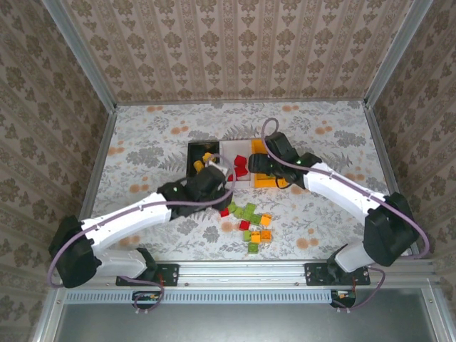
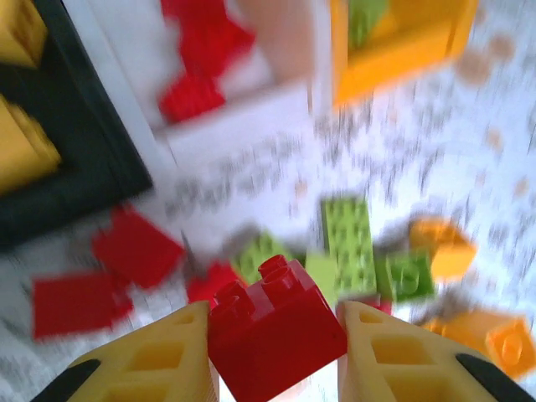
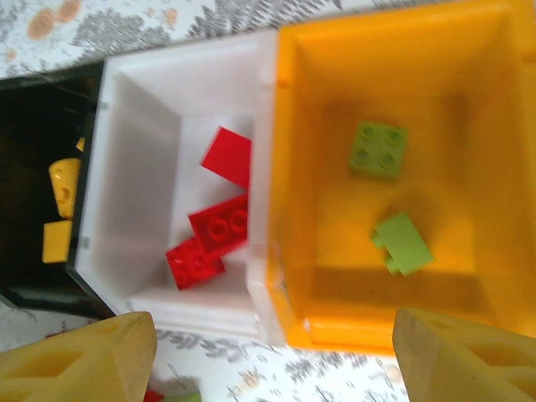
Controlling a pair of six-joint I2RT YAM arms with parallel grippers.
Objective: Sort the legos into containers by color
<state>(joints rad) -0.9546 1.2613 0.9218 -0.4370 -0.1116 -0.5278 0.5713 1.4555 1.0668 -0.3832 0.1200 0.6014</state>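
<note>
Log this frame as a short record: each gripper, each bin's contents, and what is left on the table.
left gripper: shut on red brick
right gripper: open, empty, above the bins
black bin: yellow bricks
white bin: three red bricks
orange bin: two green bricks
table: loose bricks, red, green and orange, near the bins

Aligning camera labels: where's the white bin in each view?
Top external: white bin just above centre, middle of the three-bin row.
Left wrist: top centre, blurred, beyond the loose bricks.
Right wrist: left of centre, red bricks inside.
Shared landmark: the black bin holding yellow bricks, right beside its left side in every view.
</note>
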